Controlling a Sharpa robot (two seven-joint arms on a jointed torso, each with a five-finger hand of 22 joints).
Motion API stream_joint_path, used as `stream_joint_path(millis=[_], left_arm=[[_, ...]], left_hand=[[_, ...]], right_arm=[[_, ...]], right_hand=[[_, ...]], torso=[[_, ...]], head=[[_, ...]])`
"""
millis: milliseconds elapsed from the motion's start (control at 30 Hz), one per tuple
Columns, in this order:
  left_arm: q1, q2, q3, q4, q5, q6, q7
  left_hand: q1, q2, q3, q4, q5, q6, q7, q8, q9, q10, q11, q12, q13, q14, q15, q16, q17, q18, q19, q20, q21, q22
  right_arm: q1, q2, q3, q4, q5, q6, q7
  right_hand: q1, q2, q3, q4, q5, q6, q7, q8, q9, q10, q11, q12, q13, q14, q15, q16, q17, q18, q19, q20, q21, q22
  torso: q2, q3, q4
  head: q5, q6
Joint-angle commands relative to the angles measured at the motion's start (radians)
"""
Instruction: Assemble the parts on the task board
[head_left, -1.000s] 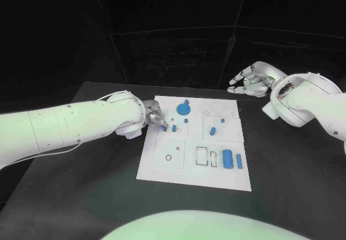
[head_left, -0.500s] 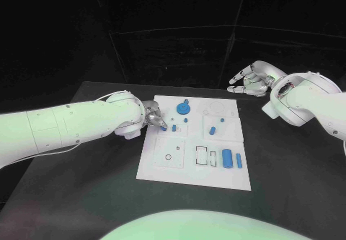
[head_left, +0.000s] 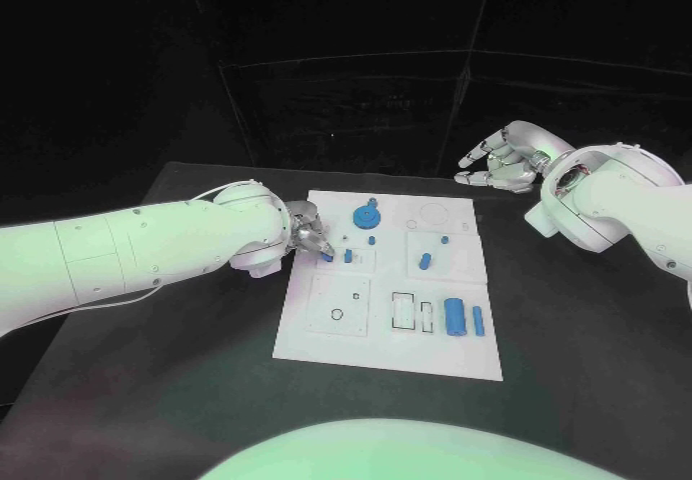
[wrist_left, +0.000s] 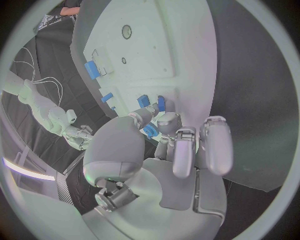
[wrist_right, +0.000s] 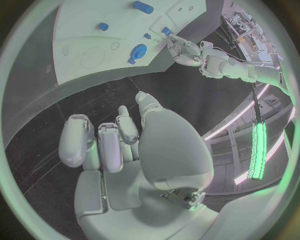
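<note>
At the left edge of the task board (head_left: 389, 345), the left hand (head_left: 307, 235) pinches a small blue part (wrist_left: 150, 131) between thumb and a fingertip, its other smooth silver fingers (wrist_left: 212, 145) curled over the black table (head_left: 173, 390). The part's exact shape is hard to make out behind the fingers. Just beside it a short blue peg (head_left: 348, 256) stands on the flat white plate. Farther out lie a round blue gear (head_left: 365, 213), a blue cylinder (head_left: 454, 317) and a slim blue bar (head_left: 477, 320) beside dark-outlined rectangular recesses. No writing can be read. The right hand (head_left: 500, 160) hovers beyond the board's far corner, fingers loosely apart, holding nothing.
</note>
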Motion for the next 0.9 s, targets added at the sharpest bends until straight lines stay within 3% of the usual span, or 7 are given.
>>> stream_joint_path(millis=[33,433,900], left_arm=[[-0.006,0.005,-0.005,-0.003,-0.002,0.044,-0.02],[-0.005,0.018,-0.005,-0.019,-0.002,0.05,-0.027],[-0.005,0.031,-0.004,-0.039,-0.002,0.035,-0.03]], left_hand=[[-0.022,-0.005,0.076,-0.07,0.003,0.003,-0.014,0.012,0.004,0.014,-0.008,0.009,0.001,0.108,-0.009,0.003,0.263,-0.005,0.02,-0.009,-0.001,0.028],[-0.083,-0.031,-0.039,-0.009,-0.004,0.025,-0.031,0.043,0.0,0.032,-0.022,0.039,0.021,0.108,-0.02,0.003,0.263,-0.011,0.03,-0.019,0.017,0.053],[-0.101,-0.029,-0.122,0.025,-0.004,0.04,-0.036,0.05,-0.014,0.038,-0.026,0.051,0.029,0.108,-0.024,0.003,0.263,-0.014,0.036,-0.023,0.028,0.068]], right_arm=[[0.002,0.001,0.001,0.001,-0.004,0.004,0.005],[0.002,0.001,0.001,0.001,-0.004,0.004,0.005],[0.002,0.002,0.001,0.001,-0.004,0.003,0.006]], right_hand=[[0.011,0.001,-0.001,0.005,0.006,-0.009,-0.001,0.006,-0.001,-0.007,-0.002,0.001,-0.001,0.055,-0.006,-0.006,0.042,0.019,-0.006,-0.001,-0.004,-0.001],[0.011,0.001,-0.001,0.005,0.006,-0.009,-0.001,0.006,-0.001,-0.007,-0.002,0.001,-0.001,0.055,-0.006,-0.006,0.042,0.019,-0.006,-0.001,-0.004,-0.001],[0.011,0.001,-0.001,0.007,0.01,-0.01,-0.001,0.007,-0.001,-0.008,-0.002,0.001,-0.001,0.055,-0.006,-0.006,0.042,0.019,-0.005,-0.001,-0.004,-0.001]], torso=[[0.001,0.0011,-0.0007],[0.001,0.0003,-0.0002],[0.0,0.001,-0.0004]], head=[[0.0,-0.002],[-0.003,-0.001],[-0.006,-0.004]])
